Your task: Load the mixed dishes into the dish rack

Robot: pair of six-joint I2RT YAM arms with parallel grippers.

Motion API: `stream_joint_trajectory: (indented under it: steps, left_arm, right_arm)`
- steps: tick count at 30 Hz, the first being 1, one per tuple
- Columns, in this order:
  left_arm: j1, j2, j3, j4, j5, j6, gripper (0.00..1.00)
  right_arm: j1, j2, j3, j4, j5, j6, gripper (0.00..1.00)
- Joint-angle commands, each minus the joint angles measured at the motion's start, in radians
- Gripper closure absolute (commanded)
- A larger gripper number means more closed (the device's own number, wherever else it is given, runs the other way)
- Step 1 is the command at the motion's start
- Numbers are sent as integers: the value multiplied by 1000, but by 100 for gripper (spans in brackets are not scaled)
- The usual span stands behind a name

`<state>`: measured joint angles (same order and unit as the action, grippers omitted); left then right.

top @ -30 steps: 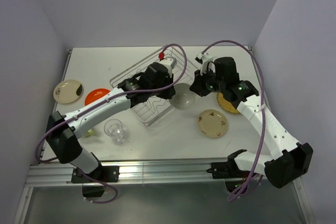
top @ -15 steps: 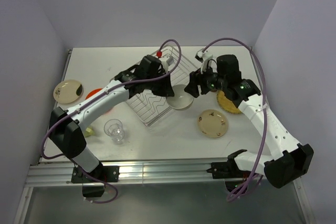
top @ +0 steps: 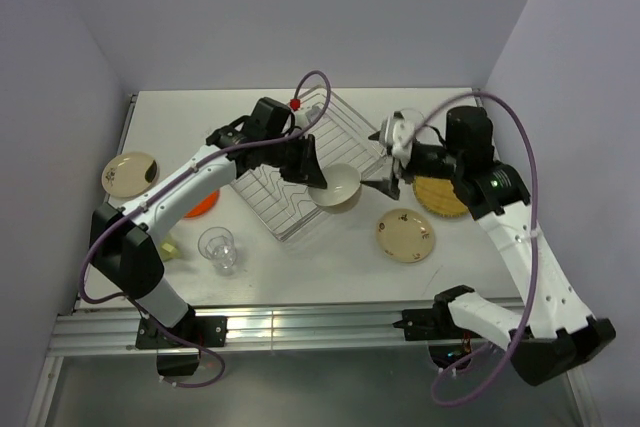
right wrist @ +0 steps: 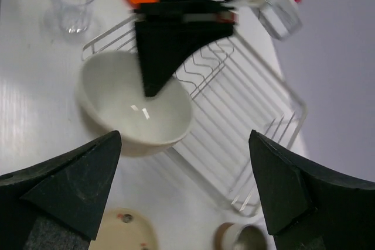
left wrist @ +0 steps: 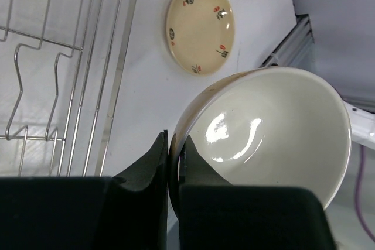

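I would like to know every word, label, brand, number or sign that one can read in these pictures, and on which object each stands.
None: no word, number or brand can be read in any view.
The round cream plate bears small red and dark painted marks; they look like decoration, not letters.
The white glazed bowl and the silver wire dish rack show no writing.

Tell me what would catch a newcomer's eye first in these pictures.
The white bowl stands out, pinched by its rim between the left fingers at the right edge of the dish rack. Just right of it, the right fingers gape wide open, holding nothing.
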<state>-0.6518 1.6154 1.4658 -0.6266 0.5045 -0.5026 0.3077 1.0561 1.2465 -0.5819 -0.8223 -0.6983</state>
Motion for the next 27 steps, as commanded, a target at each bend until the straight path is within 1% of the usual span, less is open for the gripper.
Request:
stream_joint_trajectory:
  steps: [1,3,4,5,6,7,8,9,11,12,13,16,19,22,27]
  left_arm:
    - [27,-22,87,18,152,-40,100]
    - [34,-20,99,-2,173,-45,100]
    - [35,-20,102,-8,193,-53,100]
    - [38,-22,105,-15,204,-59,100]
    - [40,-20,102,-22,215,-63,100]
    - [41,-20,102,-24,229,-80,100]
    - [43,-18,97,-25,264,-91,100]
    - [43,-17,97,-25,278,-100,100]
    - [43,-14,97,-28,316,-123,100]
    - [43,-14,97,-28,321,-128,100]
    - [43,-15,96,-25,330,-142,100]
    - [43,-17,93,-21,353,-163,100]
    - [43,-23,90,-16,368,-175,100]
    - [43,-34,74,4,390,-195,100]
    - [41,-48,51,31,416,-214,100]
  right_arm:
    - [-5,-113,-51,-146,-264,-634,3]
    - [-4,-114,-45,-255,-293,-772,3]
    - [-2,-101,-36,-287,-294,-881,3]
    - [1,-93,-16,-329,-293,-938,3]
    - [5,-88,-7,-408,-282,-1002,3]
    - [10,-81,-4,-436,-272,-1106,3]
    - [31,-81,-4,-453,-255,-1136,3]
    - [42,-85,-12,-431,-223,-1148,3]
    - [73,-114,-57,-354,-187,-1098,1]
    - [114,-123,-71,-284,-161,-1075,1]
    - [137,-134,-81,-270,-111,-1060,1]
    - [214,-108,-62,-309,-48,-1048,1]
    - [255,-90,-53,-263,-11,-976,0]
    - [280,-77,-58,-204,28,-913,0]
    - [301,-25,-29,-216,100,-899,0]
